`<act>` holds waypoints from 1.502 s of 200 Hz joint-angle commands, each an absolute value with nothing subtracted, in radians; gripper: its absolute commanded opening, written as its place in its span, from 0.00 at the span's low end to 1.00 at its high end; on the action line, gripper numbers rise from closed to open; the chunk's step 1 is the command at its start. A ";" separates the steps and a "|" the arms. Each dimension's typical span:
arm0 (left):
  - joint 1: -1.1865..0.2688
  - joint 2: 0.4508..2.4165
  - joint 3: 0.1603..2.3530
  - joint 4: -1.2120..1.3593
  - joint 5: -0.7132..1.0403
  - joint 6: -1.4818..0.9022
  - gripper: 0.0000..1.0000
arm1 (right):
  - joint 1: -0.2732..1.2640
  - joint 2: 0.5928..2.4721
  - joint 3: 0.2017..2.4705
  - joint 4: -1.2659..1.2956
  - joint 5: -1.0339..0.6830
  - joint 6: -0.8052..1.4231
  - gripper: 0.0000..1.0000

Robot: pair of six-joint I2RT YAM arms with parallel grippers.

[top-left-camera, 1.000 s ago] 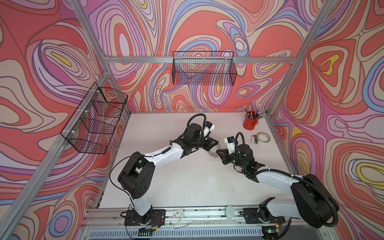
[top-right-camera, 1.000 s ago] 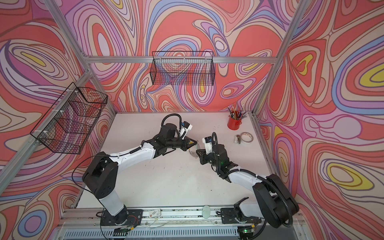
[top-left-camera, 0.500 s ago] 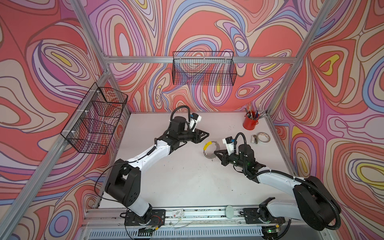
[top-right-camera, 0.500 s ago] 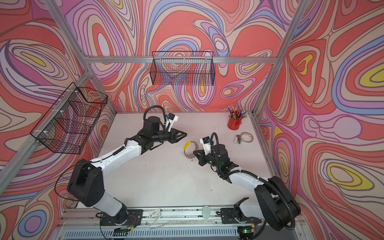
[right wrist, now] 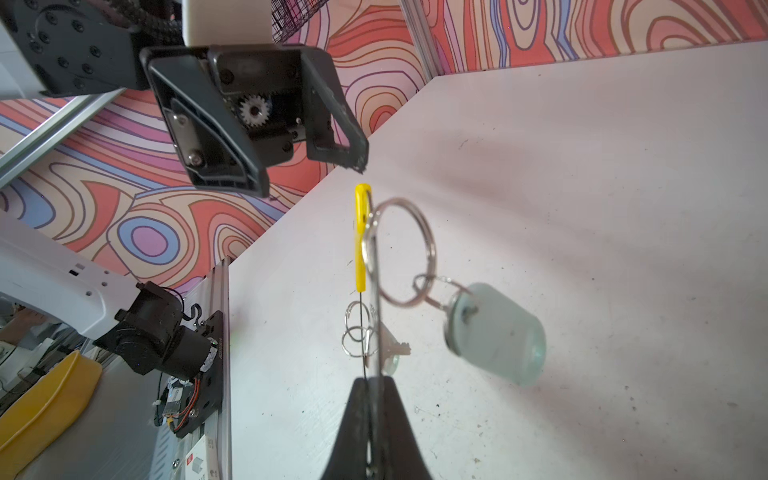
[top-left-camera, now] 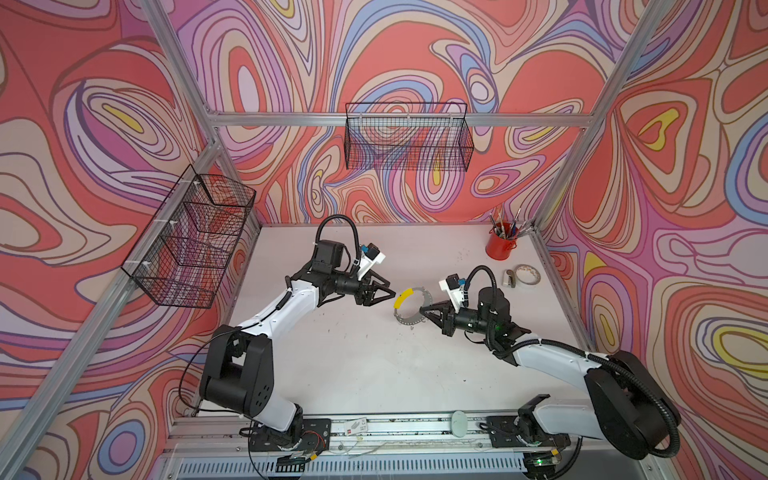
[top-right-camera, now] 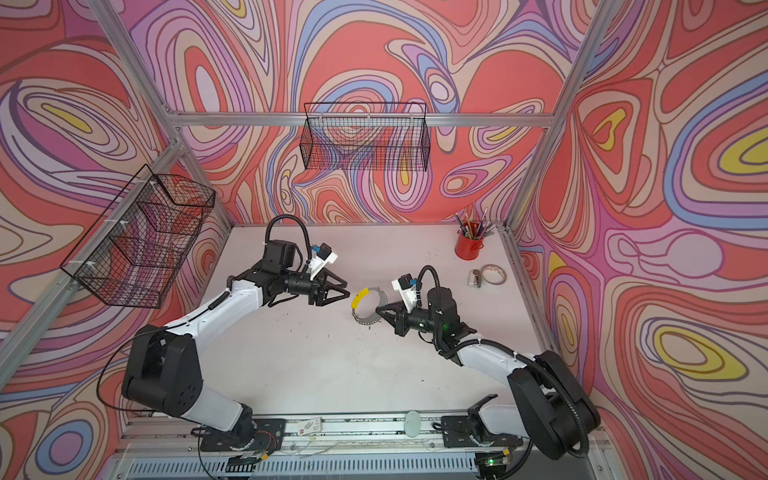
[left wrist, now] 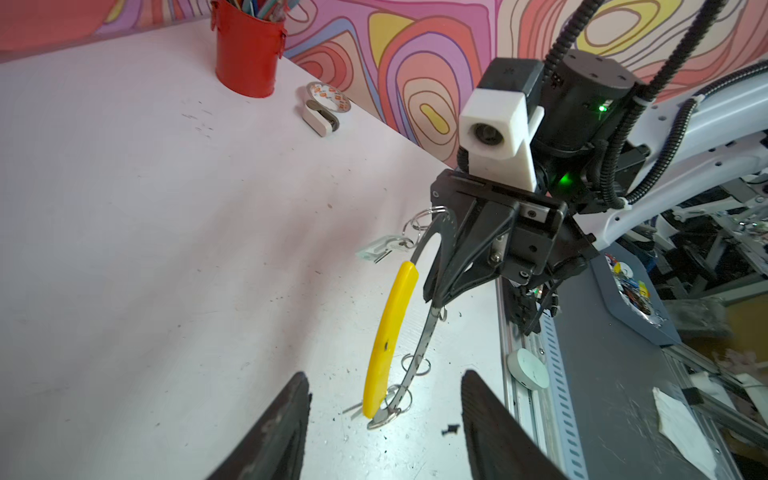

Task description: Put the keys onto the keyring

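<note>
Item: keyring (left wrist: 430,328), a thin flat grey metal hoop, punched along its band, with one glossy yellow sleeve (left wrist: 388,328) and small wire loops (right wrist: 432,249) round the rim. I see it held on edge over the table (top-left-camera: 353,353); whether its low end touches, I cannot tell. Right gripper (right wrist: 370,380): pressed together on the band, a narrow hold on slick metal, so I judge the hoop may pivot or slide out if knocked. Left gripper (top-left-camera: 386,291): spread, empty, just beside the sleeve; a careless close could push the hoop round. Keys (left wrist: 395,246): small, silver, each with a pale cloudy plastic tag (right wrist: 494,332), a rounded oblong. Both dangle from loops, free to swing; whether they are fully threaded, I cannot tell.
</note>
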State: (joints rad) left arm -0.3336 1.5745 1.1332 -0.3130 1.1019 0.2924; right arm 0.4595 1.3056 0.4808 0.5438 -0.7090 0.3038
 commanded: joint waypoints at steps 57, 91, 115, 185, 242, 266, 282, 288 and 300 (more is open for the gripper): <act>-0.414 1.636 1.203 -0.384 1.061 0.451 0.55 | 0.458 1.305 0.480 0.608 -0.767 0.316 0.00; -0.413 1.669 1.233 -0.475 1.096 0.492 0.35 | 0.458 1.307 0.477 0.621 -0.768 0.315 0.00; -0.413 1.674 1.243 -0.506 1.120 0.506 0.24 | 0.457 1.309 0.480 0.623 -0.772 0.314 0.00; -0.413 1.676 1.268 -0.475 1.007 0.365 0.00 | 0.447 1.280 0.484 0.553 -0.707 0.297 0.23; -0.469 1.610 1.353 -0.662 0.683 0.282 0.00 | 0.403 1.138 0.496 0.340 -0.321 0.265 0.66; -0.587 1.611 1.474 -0.799 0.413 0.257 0.00 | 0.402 1.103 0.494 0.316 -0.253 0.274 0.72; -0.661 1.622 1.541 -0.868 0.317 0.247 0.00 | 0.401 1.087 0.488 0.320 -0.231 0.279 0.73; -0.686 1.627 1.553 -0.878 0.270 0.249 0.00 | 0.402 1.084 0.485 0.313 -0.208 0.279 0.73; -0.709 1.651 1.563 -0.894 0.173 0.249 0.00 | 0.400 1.078 0.476 0.315 -0.165 0.281 0.76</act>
